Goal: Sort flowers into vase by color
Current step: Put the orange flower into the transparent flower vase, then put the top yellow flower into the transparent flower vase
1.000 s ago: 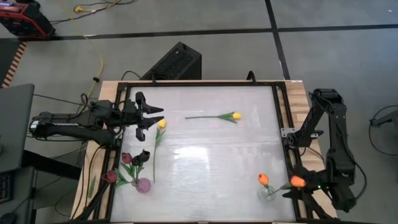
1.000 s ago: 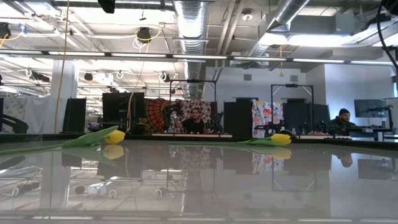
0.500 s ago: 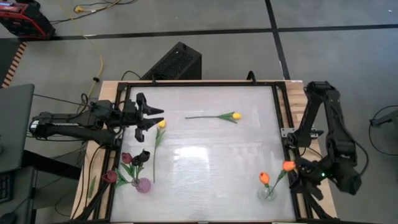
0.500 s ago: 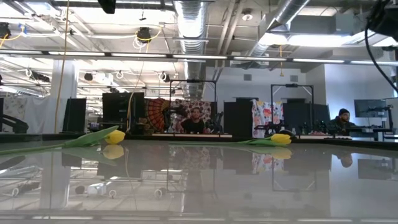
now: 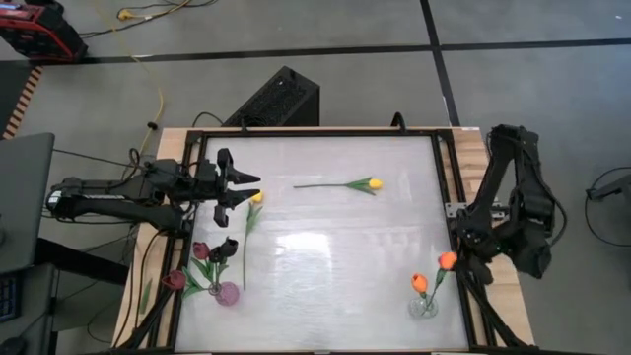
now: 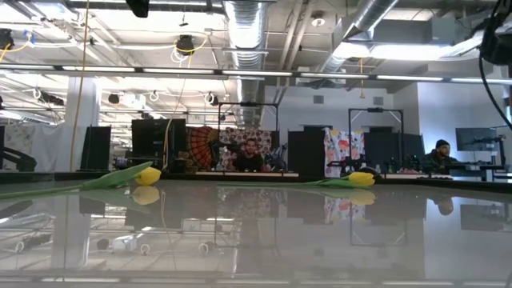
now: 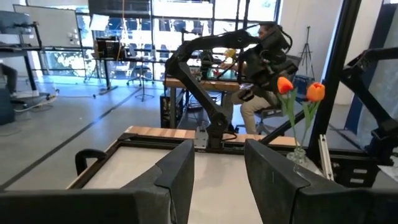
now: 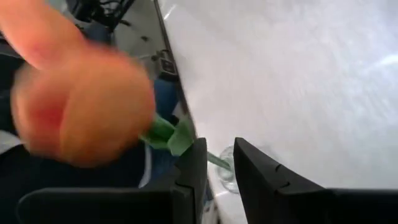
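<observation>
Two yellow tulips lie flat on the table: one (image 5: 255,197) (image 6: 148,176) just below my left gripper (image 5: 243,187) (image 7: 219,163), which hovers open, and one (image 5: 370,183) (image 6: 362,178) farther right. A pink vase (image 5: 227,293) near the left edge holds two maroon tulips (image 5: 201,250) and a black one. A clear vase (image 5: 424,307) (image 7: 300,155) holds one orange tulip (image 5: 418,283) and a second, leaning orange tulip (image 5: 448,260) (image 8: 81,106). My right gripper (image 5: 463,258) (image 8: 220,155) is beside that head, its fingers a narrow gap apart. My right gripper stands by the leaning orange tulip's stem (image 8: 166,134), just below the head. The stem passes behind one fingertip (image 8: 194,163) and shows again in the gap, running down to the vase (image 8: 227,175). I cannot tell whether the fingers touch it.
A black frame (image 5: 446,187) borders the white table. A dark box (image 5: 279,99) stands beyond the far edge. People sit in the room behind (image 6: 252,154). The table's middle between the two vases is bare white surface (image 5: 335,266).
My right arm has swung toward the far edge and slightly left. The leaning orange tulip's head has moved with it, from beyond the table's right edge to over the table, while its stem end has stayed in the clear vase. The tulip now stands more upright.
</observation>
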Robot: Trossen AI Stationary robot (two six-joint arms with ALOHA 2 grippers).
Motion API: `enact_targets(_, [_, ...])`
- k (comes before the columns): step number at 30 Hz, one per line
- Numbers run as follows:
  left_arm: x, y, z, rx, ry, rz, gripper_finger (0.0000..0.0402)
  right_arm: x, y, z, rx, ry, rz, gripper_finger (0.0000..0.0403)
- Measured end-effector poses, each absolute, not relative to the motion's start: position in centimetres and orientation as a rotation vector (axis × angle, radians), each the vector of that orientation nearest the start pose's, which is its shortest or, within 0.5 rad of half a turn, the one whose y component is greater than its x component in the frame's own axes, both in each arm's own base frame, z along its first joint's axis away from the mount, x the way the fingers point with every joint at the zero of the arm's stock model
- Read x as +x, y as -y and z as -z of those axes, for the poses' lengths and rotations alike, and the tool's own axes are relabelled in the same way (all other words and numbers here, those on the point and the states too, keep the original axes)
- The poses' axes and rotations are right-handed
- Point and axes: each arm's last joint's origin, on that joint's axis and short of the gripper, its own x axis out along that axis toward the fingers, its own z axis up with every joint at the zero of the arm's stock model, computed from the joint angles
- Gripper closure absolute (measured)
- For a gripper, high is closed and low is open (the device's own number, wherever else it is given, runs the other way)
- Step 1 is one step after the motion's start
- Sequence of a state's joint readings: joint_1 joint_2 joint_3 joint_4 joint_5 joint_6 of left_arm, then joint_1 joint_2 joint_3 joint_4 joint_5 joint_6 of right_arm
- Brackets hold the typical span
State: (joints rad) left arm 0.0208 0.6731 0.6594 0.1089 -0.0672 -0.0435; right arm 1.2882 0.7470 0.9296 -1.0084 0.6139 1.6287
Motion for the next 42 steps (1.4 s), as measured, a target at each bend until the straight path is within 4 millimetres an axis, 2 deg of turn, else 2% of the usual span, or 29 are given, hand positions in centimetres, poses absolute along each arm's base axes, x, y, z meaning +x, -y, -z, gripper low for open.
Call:
enact_targets(4, [15.5,-0.5,-33.2,-0.050,0.081,-0.070,0.0272,5.2,-10.6,-33.8,0.886,-0.781,-0.173,0.0297])
enact_targets(9, [15.5,-0.5,-33.2,-0.058,0.073,-0.069,0.0272,5.4,-10.5,-38.0,0.872,-0.627,-0.385,0.0297])
enact_targets(14, [15.5,-0.5,-33.1,-0.046,0.070,-0.070,0.0272,5.3,-9.0,-42.1,0.765,-0.459,-0.457,0.0297])
enact_targets(16, [15.5,-0.5,-33.1,-0.043,0.069,-0.070,0.0272,5.3,-8.1,-43.4,0.675,-0.366,-0.436,0.0297])
enact_targets(20, [15.5,-0.5,-33.0,-0.038,0.054,-0.071,0.0272,5.6,-6.2,-44.9,0.498,-0.188,-0.253,0.0297])
enact_targets(23, [15.5,-0.5,-32.8,-0.038,0.032,-0.072,0.0272,5.9,-5.2,-44.6,0.398,-0.162,-0.116,0.0297])
enact_targets(26, [15.6,-0.5,-32.3,-0.019,-0.017,-0.078,0.0272,6.6,-4.6,-42.8,0.299,-0.211,0.078,0.0297])
enact_targets(32, [16.6,-0.6,-31.5,0.012,-0.079,-0.112,0.0272,8.8,-3.7,-39.3,0.271,-0.330,0.332,0.0297])
enact_targets(36, [17.6,-0.7,-30.9,0.051,-0.119,-0.140,0.0272,11.0,-2.9,-37.7,0.287,-0.443,0.333,0.0297])
enact_targets(39, [18.3,-0.8,-30.5,0.070,-0.137,-0.162,0.0272,14.1,-1.9,-37.2,0.273,-0.493,0.291,0.0297])
enact_targets(42, [18.6,-0.9,-30.3,0.077,-0.150,-0.174,0.0272,17.8,0.1,-36.5,0.252,-0.533,0.201,0.0297])
